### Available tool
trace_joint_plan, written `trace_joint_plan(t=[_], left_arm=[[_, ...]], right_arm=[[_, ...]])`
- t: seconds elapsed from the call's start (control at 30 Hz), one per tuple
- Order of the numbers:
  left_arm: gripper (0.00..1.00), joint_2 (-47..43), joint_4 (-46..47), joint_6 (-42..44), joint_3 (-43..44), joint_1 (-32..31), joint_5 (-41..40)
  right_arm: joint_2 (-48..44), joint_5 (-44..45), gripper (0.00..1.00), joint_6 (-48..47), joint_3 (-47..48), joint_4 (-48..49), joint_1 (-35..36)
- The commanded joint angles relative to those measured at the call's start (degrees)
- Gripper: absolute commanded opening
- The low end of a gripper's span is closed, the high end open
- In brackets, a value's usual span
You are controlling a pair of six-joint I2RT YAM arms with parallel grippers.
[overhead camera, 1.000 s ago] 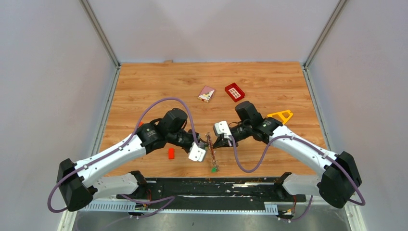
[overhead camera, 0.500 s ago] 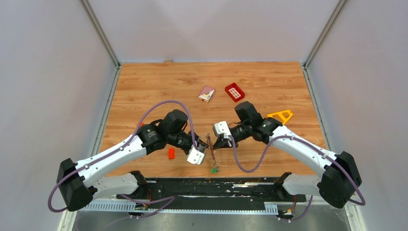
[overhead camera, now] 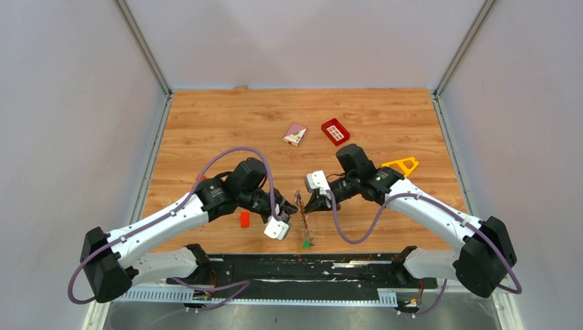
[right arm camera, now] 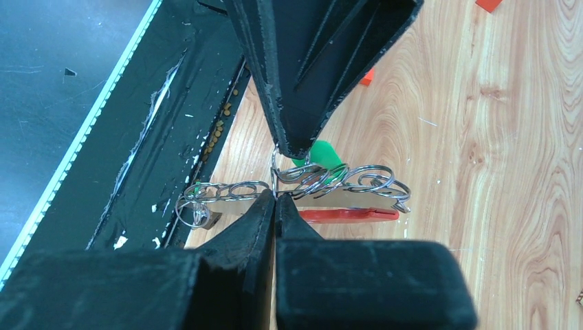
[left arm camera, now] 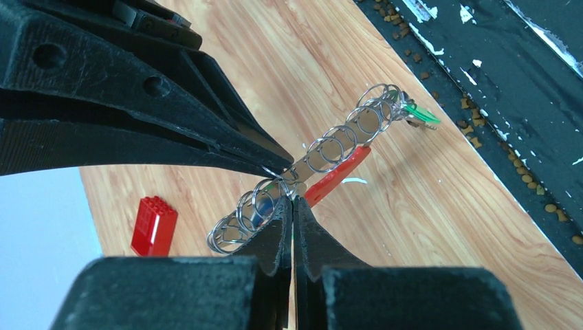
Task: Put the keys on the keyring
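The keyring point(overhead camera: 301, 213), a chain of silver wire rings with a red arc piece point(left arm camera: 337, 175), hangs between both grippers near the table's front edge. It also shows in the right wrist view point(right arm camera: 357, 180). My left gripper point(left arm camera: 292, 201) is shut at the chain's middle, with a sliver of green between its jaws. A green key head point(right arm camera: 320, 155) sits right behind its tips. My right gripper point(right arm camera: 275, 196) is shut on a ring of the chain, tip to tip with the left gripper. Another green key point(left arm camera: 419, 113) hangs at the chain's near end point(overhead camera: 304, 243).
A small red block point(overhead camera: 245, 218) lies just left of the left gripper. A red gridded tray point(overhead camera: 335, 130), a pink card box point(overhead camera: 295, 133) and a yellow triangle frame point(overhead camera: 402, 165) lie farther back. The black base rail point(overhead camera: 302, 265) runs along the near edge.
The left wrist has swung a little toward the near edge, and its white camera block is lower in the top view. Both grippers have stayed at the keyring. The right arm has hardly moved.
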Motion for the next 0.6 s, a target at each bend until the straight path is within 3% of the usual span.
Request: trace_joint_plan(t=[0.0, 0.57], left_arm=[[0.0, -1.6, -2.2, 2.5, -1.1, -0.4, 3.0], [0.0, -2.3, -2.2, 6.1, -2.7, -0.4, 3.0]], right_arm=[[0.3, -1.6, 0.0, 2.0, 3.6, 3.0, -1.1], [1.6, -2.0, 0.0, 6.4, 4.3, 4.7, -2.6]])
